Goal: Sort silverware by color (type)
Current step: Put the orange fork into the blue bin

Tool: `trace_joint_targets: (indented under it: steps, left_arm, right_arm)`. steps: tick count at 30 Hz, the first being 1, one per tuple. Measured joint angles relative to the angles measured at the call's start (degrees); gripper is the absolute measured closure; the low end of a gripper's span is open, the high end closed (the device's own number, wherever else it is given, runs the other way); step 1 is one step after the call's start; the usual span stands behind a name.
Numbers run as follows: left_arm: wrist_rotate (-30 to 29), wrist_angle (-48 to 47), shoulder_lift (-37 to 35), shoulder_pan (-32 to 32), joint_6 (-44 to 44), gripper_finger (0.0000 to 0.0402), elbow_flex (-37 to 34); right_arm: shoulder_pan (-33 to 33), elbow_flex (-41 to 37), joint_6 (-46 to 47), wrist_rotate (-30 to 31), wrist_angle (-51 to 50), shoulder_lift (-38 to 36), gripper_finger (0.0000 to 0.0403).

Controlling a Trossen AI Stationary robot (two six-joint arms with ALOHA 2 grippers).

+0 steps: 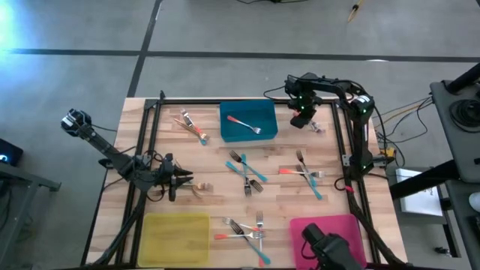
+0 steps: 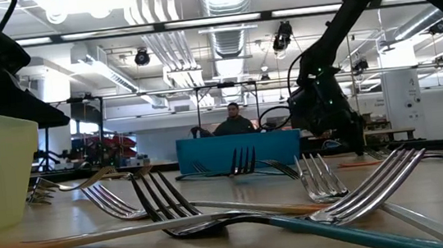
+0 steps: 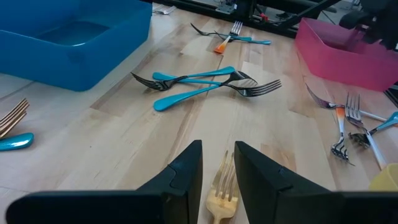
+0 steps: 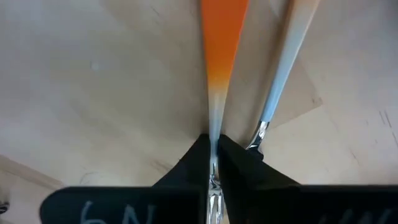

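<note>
My right gripper [image 1: 301,118] stands at the table's far right, just right of the blue bin [image 1: 264,133]. It points down and is shut on an orange-handled fork [image 4: 222,37]. A second fork with a pale handle [image 4: 286,68] lies right beside that one. My left gripper [image 1: 182,178] waits over the near left of the table, its fingers a little apart. A gold fork [image 3: 222,186] lies on the wood just ahead of it and shows in the gap [image 3: 217,155]; I see no touch. More forks lie crossed at mid-table [image 1: 246,172]. My right gripper pinches the orange-handled fork's silver neck [image 4: 213,127], just past where the orange fades out, between its two fingers [image 4: 198,158]. The fingers come from above, pointing down. The handle runs away from them close over the wood; whether it is lifted I cannot tell.
An orange-handled fork [image 1: 244,124] lies in the blue bin. A yellow bin [image 1: 176,236] and a pink bin [image 1: 330,229] sit at the near edge, with forks [image 1: 247,232] between them. Other forks lie at the far left [image 1: 193,126] and right of centre [image 1: 304,174].
</note>
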Motion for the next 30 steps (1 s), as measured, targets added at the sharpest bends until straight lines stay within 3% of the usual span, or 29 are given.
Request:
trace_joint_targets:
  steps: [5, 11, 15, 19, 21, 26, 30]
  left_arm:
    - [0.0, 0.0, 0.0, 0.0, 0.0, 0.0325, 0.0]
    - [0.0, 0.01, 0.0, 0.0, 0.01, 0.0325, 0.0]
    - [0.0, 0.0, 0.0, 0.02, 0.02, 0.0325, 0.0]
    - [0.0, 0.01, 0.0, 0.0, 0.01, 0.0325, 0.0]
    - [0.0, 0.0, 0.0, 0.0, 0.02, 0.0325, 0.0]
    - [0.0, 0.02, 0.0, 0.02, 0.0, 0.0325, 0.0]
    - [0.0, 0.02, 0.0, 0.02, 0.0, 0.0325, 0.0]
  right_arm:
    - [0.03, -0.37, -0.64, -0.39, -3.56, -2.14, 0.0392]
    - [0.21, -0.21, 0.46, -0.8, -6.07, -10.48, 0.0393]
    - [1.16, -0.22, 2.98, -8.86, -2.11, -17.6, 0.0393]
    - [4.33, -0.31, 7.73, -21.97, 10.52, -23.08, 0.0393]
    - [7.3, -0.33, 10.71, -25.51, 18.82, -25.05, 0.0393]
    - [15.06, -0.31, 13.48, -25.49, 37.17, -24.83, 0.0393]
    - [18.86, -0.31, 13.94, -22.89, 42.52, -20.83, 0.0393]
